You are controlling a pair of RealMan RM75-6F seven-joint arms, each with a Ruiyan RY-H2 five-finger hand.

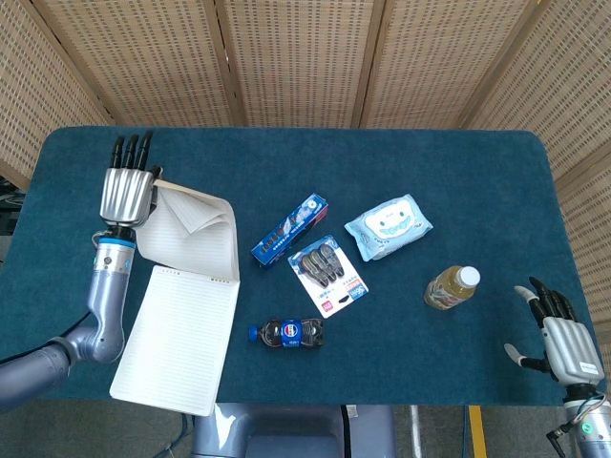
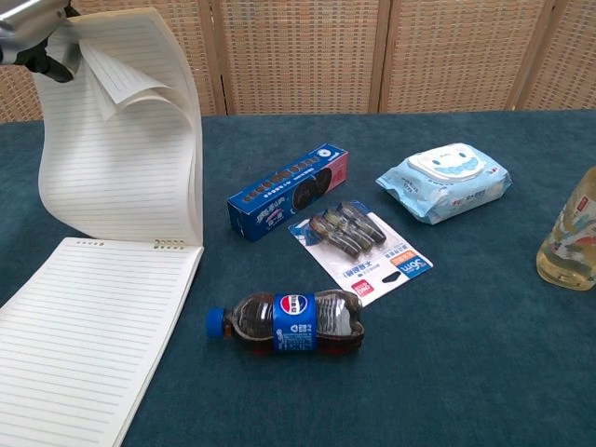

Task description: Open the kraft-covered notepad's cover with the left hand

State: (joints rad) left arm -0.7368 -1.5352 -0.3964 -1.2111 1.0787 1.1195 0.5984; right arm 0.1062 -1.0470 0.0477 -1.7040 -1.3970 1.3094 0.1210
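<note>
Head view: my left hand [image 1: 128, 187] is up at the far left of the table [image 1: 401, 172], fingers straight and pointing away from me, pinching the top edge of the notepad's cover [image 1: 196, 196] so the flap stands up off the pad. The notepad [image 1: 177, 339] lies at the near left corner, ruled page exposed, binding along its far edge. I hold the cover by its free edge because that gives the longest lever over the binding. Several sheets have come up with it and curl under the flap, plain in the chest view [image 2: 121, 149]. Judgement: cover is past upright but not laid flat; carrying it further back should finish it. Cola bottle [image 1: 288, 332], biscuit box [image 1: 289, 229], clip card [image 1: 329, 275], wipes [image 1: 388, 226] and drink bottle [image 1: 452, 287] sit well apart to the right, out of the swing. Right hand [image 1: 558, 339] idles at the near right edge, fingers spread, holding nothing.
</note>
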